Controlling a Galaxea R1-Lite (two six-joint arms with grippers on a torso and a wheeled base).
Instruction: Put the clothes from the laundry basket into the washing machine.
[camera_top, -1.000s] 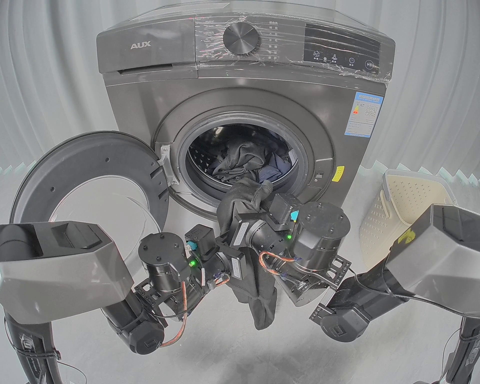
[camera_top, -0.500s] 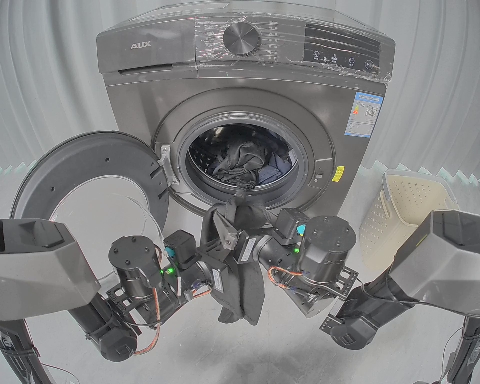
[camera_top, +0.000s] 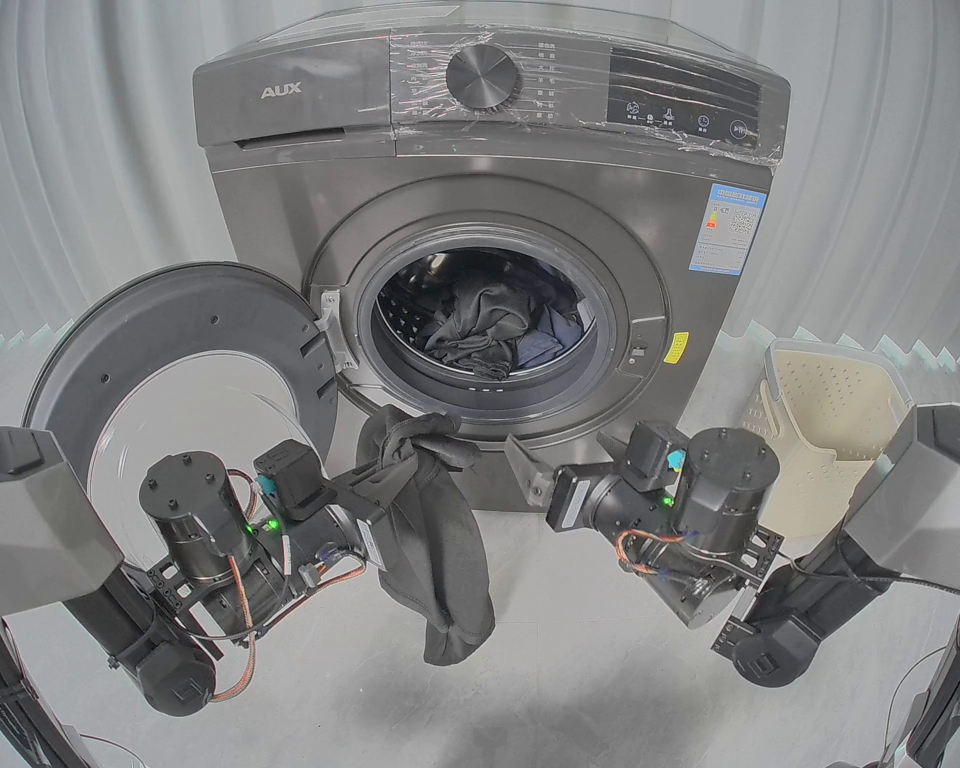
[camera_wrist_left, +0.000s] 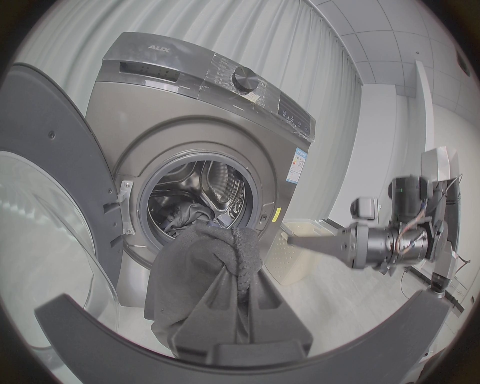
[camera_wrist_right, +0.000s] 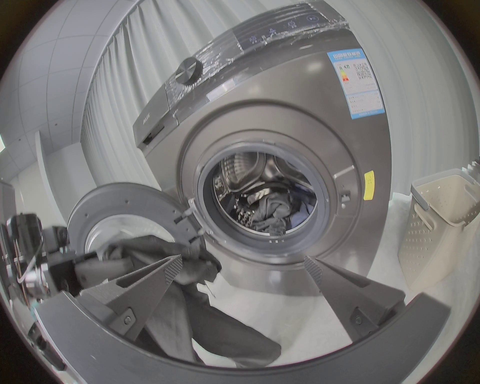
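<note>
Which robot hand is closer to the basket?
Right. The right gripper hangs nearer the basket; the left gripper, gripping a dark garment, is beyond it by the door.

Head view close above, looking down at the washing machine (camera_top: 300, 200), left wrist view low by the machine's door (camera_top: 180, 320) side, right wrist view low before its front, all three sharing its drum mouth (camera_top: 592, 300)

Drum mouth (camera_top: 478, 268) stands open, door (camera_top: 180, 320) swung left.
</note>
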